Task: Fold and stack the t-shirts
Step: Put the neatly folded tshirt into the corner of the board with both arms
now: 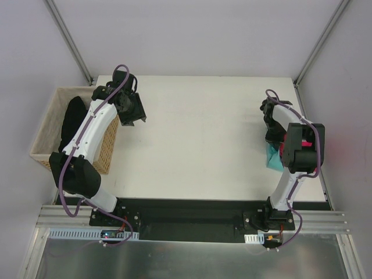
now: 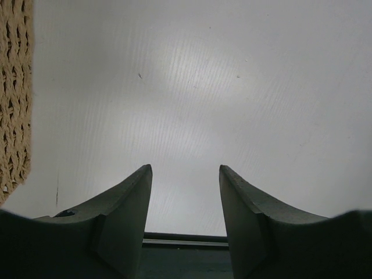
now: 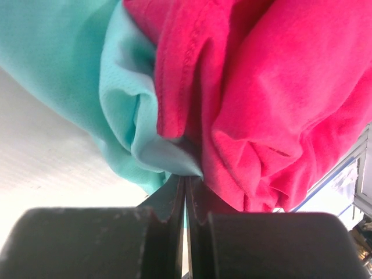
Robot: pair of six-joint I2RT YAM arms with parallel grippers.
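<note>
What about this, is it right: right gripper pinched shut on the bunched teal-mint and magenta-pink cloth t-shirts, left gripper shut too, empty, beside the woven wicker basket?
Not quite. The left gripper is open, not shut: the left wrist view shows its jaws apart, empty, beside the woven wicker basket. The right gripper is shut on the teal-mint cloth t-shirt and magenta-pink cloth t-shirt.

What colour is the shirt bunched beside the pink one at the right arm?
The shirt is teal-mint green; the right wrist view shows it best.
</note>
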